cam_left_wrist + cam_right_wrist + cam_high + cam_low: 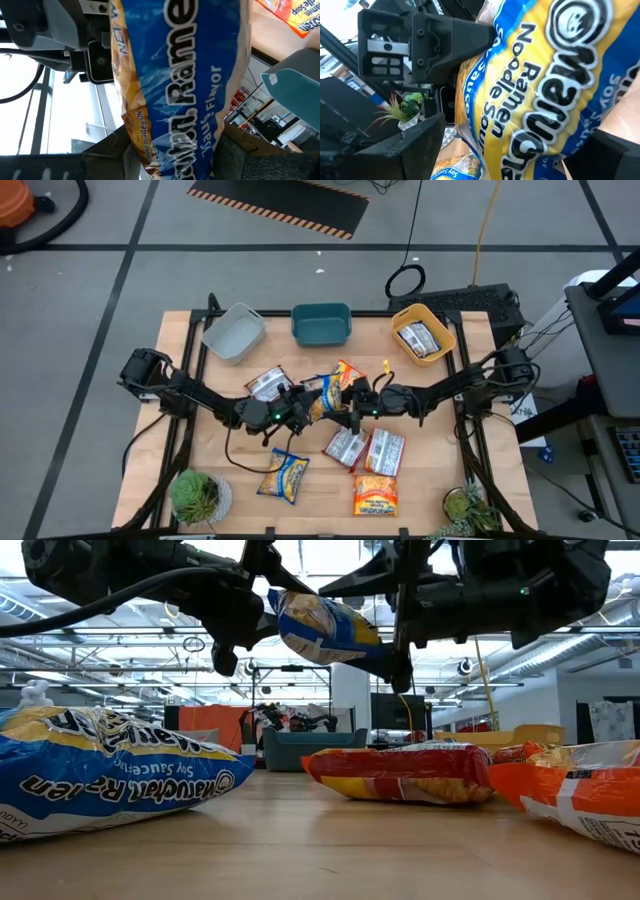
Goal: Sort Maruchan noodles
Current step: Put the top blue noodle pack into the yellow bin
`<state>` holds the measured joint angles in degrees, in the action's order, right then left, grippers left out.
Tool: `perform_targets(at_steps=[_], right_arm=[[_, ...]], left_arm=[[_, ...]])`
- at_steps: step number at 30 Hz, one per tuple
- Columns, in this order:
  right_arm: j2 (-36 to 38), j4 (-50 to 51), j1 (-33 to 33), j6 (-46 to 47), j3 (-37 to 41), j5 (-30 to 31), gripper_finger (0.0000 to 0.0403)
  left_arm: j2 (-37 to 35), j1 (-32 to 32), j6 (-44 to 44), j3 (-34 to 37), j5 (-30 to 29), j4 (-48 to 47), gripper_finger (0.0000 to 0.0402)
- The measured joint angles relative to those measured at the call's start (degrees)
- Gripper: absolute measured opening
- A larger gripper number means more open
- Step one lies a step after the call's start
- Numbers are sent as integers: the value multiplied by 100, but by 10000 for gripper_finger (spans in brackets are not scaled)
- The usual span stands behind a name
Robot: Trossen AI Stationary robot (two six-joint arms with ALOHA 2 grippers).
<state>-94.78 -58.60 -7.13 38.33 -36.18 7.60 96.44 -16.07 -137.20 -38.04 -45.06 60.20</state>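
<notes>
A yellow-and-blue noodle packet (322, 397) hangs above the table's middle, with my left gripper (303, 405) shut on it from the left. My right gripper (352, 402) is open on the packet's right, one finger on either side of that end (545, 90). On the table lie an orange packet (347, 372), three silver-white packets (265, 383) (345, 448) (385, 450), another yellow-and-blue one (283, 477) and another orange one (375, 495). One more silver-white packet (422, 338) lies in the yellow tub (400, 315). My left gripper pinches the packet's left end (170, 155) between its two fingers, coming level from the table's left. The packet is lifted clear of the table and slopes down toward the right (325, 625). My right gripper stands around the packet's right end; whether its fingers touch it I cannot tell.
A grey tub (235, 332) and a teal tub (321, 323) stand along the far edge beside the yellow one. Potted plants sit at the near left corner (195, 495) and the near right corner (470, 510).
</notes>
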Motion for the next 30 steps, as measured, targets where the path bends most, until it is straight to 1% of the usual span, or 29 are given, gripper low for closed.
perform_targets(at_steps=[3, 6, 17, 21, 25, 30], right_arm=[[-4, -20, 49, -21, -2, -177, 345], [11, -30, 60, -58, -4, -214, 331], [53, -1, 184, -188, -4, -345, 231], [55, 7, 200, -184, -4, -395, 204], [57, -8, 228, -192, -4, -535, 192], [57, -8, 226, -249, -4, -536, 190]], left_arm=[[0, -3, 69, -1, -1, 0, 184], [0, -1, 124, -1, -1, 11, 184], [0, -4, 501, -1, 0, 32, 184], [0, -31, 794, -1, -21, 11, 184], [0, -32, 987, -1, -26, -3, 184], [0, -28, 1033, -1, -23, -4, 184]])
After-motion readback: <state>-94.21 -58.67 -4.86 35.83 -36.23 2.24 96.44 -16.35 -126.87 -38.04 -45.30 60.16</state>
